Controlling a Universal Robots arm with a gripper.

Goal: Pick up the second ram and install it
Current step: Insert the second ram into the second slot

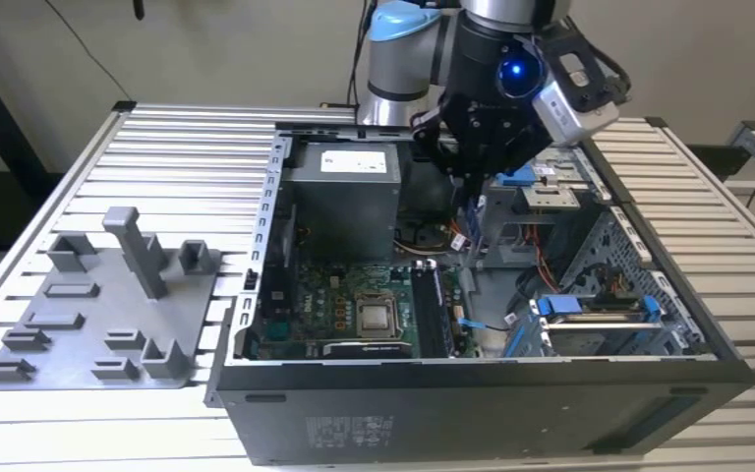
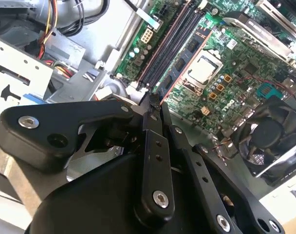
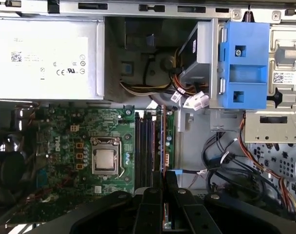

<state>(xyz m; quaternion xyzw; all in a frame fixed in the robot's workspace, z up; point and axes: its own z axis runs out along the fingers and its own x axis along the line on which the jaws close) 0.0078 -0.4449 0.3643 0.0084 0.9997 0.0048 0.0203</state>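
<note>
My gripper (image 2: 153, 101), fingers pinched on the ram (image 2: 181, 62), hangs over the slots (image 3: 145, 146) in the open case (image 1: 483, 393).

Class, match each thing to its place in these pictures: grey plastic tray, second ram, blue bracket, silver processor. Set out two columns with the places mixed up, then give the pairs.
Things:
1. grey plastic tray
2. second ram
3. blue bracket
4. silver processor

Places:
A. in the middle of the green motherboard
B. between the shut fingers of the gripper, over the open case
C. on the slatted table, outside the computer case, at the exterior view's left
D. on the metal drive cage

Pairs: 1-C, 2-B, 3-D, 4-A
</note>
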